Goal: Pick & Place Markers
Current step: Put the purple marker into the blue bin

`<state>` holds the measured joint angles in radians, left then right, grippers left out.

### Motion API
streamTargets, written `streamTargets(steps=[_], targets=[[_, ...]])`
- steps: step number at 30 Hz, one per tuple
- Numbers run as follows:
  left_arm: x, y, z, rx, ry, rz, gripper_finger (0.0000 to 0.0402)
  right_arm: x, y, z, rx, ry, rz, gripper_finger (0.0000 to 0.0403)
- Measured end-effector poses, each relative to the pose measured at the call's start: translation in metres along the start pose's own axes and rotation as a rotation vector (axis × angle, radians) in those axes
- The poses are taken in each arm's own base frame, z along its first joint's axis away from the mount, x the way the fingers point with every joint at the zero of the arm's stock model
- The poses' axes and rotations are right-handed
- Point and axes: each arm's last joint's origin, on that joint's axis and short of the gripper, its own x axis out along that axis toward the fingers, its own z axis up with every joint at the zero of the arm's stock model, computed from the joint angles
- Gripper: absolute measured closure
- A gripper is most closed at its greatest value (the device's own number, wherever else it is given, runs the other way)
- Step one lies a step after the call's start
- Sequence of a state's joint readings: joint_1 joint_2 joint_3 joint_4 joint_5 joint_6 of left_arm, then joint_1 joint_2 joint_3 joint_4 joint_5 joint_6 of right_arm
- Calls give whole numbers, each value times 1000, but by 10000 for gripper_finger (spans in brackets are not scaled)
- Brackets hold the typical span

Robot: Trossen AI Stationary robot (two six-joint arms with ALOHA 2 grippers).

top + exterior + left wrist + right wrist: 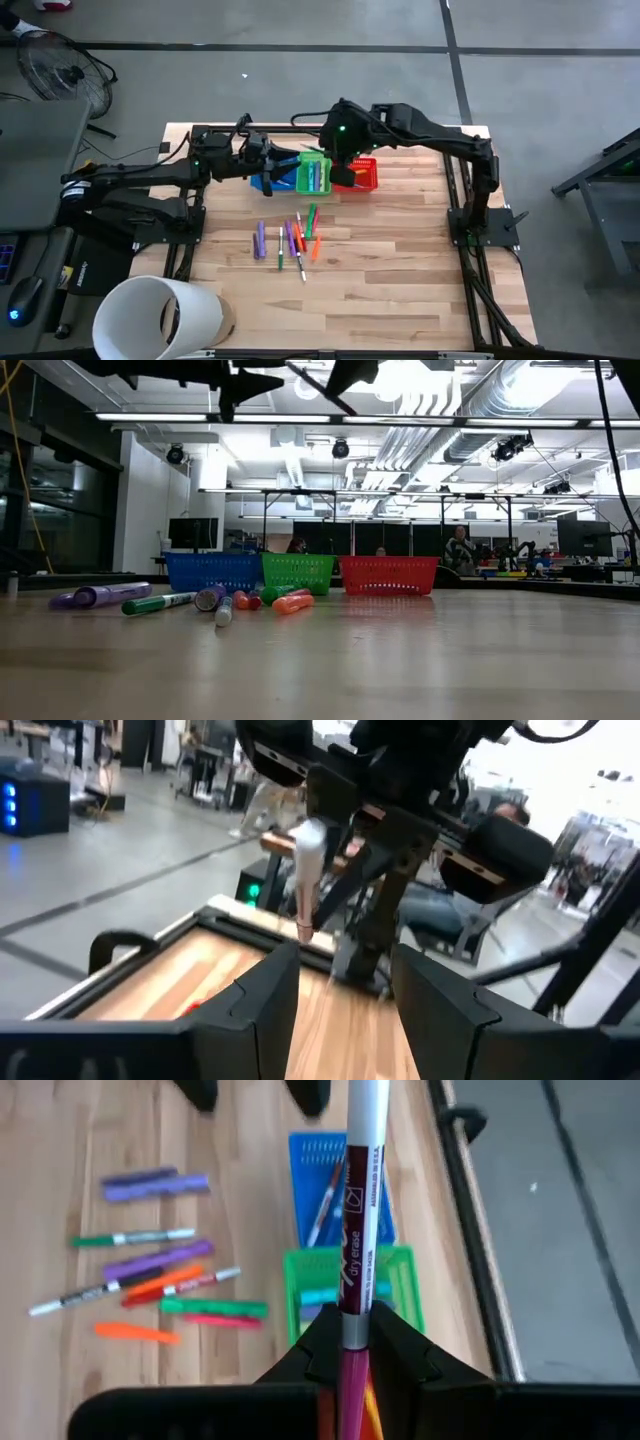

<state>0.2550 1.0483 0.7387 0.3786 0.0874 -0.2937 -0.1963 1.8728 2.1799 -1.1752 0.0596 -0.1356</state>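
Note:
A white and dark-red dry-erase marker [362, 1200] sits in my shut right gripper [352, 1328], above the green basket [314, 175] and the red basket [361, 175]. The left wrist view also shows this marker [305, 870], white end up beside that gripper's fingers. My left gripper [345, 1005] is open and hangs over the blue basket [268, 182], touching nothing. Several loose markers [290, 240] in purple, green, orange and red lie flat on the wooden table, nearer than the baskets; they also show in the low view [215, 600]. The blue basket [340, 1185] holds a marker; something light blue lies in the green basket [320, 1295]. My right gripper pinches the marker's barrel [352, 1308] between its two fingers, and the marker runs along them. Most of the barrel sticks out past the fingertips. The marker is lifted clear, slanting down over the baskets.
The three mesh baskets stand in a row [300, 573] near the table's far edge. A large white cylinder [160, 315] sits at the near left corner. Bare wood [400, 270] spreads over the near right part of the table.

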Motion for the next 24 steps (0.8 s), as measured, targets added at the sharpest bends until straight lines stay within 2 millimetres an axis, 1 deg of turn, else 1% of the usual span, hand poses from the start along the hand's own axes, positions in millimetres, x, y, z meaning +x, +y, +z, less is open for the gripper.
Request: streamTargets(steps=[4, 8, 12, 24], targets=[[6, 1, 1, 1, -59, 4, 243, -4, 0, 3, -1, -43, 16, 382], [9, 2, 4, 2, -120, 40, 243, -4, 1, 8, -2, -98, 58, 382], [10, 2, 7, 3, -163, 46, 243, -5, 1, 10, -2, -119, 63, 382], [10, 1, 11, 3, -212, 43, 243, -5, 1, 16, -6, -191, 79, 382]])
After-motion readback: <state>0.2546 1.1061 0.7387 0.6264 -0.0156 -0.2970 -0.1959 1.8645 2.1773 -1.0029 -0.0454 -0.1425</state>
